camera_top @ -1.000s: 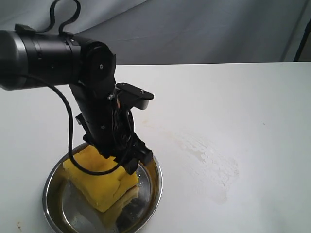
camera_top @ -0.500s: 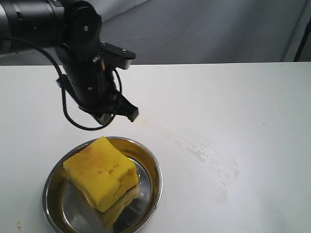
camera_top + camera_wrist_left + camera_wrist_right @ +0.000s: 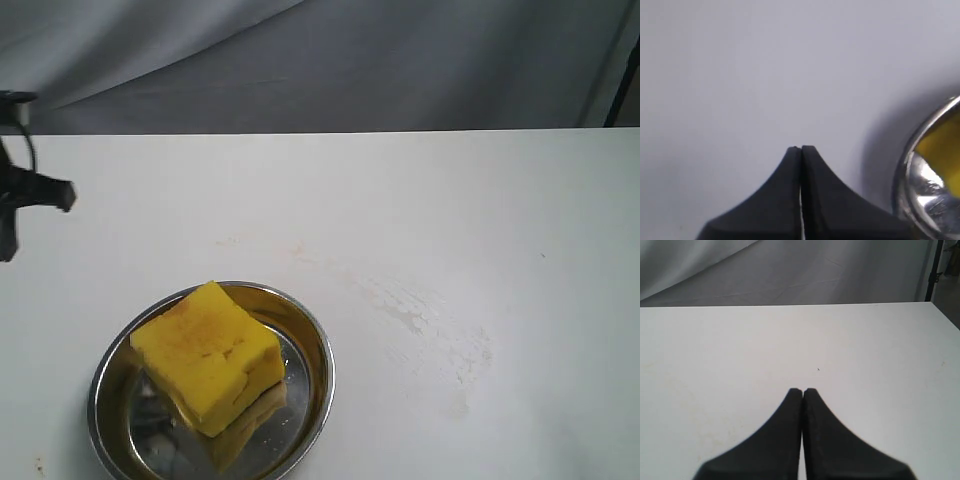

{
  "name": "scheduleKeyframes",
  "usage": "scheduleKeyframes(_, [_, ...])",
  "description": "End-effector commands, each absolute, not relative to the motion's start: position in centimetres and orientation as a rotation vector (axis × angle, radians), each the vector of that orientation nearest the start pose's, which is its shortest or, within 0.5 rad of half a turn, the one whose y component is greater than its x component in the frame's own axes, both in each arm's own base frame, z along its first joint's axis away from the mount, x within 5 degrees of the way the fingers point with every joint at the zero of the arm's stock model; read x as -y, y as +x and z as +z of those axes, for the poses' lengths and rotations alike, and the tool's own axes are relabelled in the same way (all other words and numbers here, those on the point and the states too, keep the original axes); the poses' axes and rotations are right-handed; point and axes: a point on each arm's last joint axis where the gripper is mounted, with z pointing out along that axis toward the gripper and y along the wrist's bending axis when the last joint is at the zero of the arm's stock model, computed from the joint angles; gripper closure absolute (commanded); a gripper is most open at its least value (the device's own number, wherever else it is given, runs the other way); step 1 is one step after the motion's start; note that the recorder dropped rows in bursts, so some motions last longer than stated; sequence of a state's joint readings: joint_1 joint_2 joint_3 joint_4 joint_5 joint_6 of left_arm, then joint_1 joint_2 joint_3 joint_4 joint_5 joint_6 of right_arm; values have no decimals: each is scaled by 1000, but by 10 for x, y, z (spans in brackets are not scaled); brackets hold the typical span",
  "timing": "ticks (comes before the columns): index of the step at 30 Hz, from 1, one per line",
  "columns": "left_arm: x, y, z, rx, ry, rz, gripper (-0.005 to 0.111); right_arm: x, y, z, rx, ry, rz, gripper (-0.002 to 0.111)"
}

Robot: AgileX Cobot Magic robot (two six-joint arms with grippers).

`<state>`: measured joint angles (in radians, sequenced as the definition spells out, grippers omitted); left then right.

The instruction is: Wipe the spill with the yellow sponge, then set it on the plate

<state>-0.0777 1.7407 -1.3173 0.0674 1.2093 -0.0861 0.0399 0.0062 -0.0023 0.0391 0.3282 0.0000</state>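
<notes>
The yellow sponge lies in the steel plate at the table's front left, free of any gripper. The left wrist view catches the plate's rim and a corner of the sponge off to one side. My left gripper is shut and empty over bare table; in the exterior view only a dark part of that arm shows at the far left edge. My right gripper is shut and empty, out of the exterior view. No amber blot shows; a faint smeared trace marks the table.
The white table ends at a grey cloth backdrop. A dark stand pole rises at the table's far right corner.
The left arm let go of the sponge on the plate, rose and pulled back to the left, nearly out of the exterior view. The sponge stays on the plate.
</notes>
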Motion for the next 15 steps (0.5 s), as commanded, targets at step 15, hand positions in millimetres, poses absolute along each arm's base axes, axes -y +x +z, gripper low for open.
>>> scheduleKeyframes(15, [-16,224,275,-2791,-78,-4,107,-3,54,184,-1809,-12,61,108])
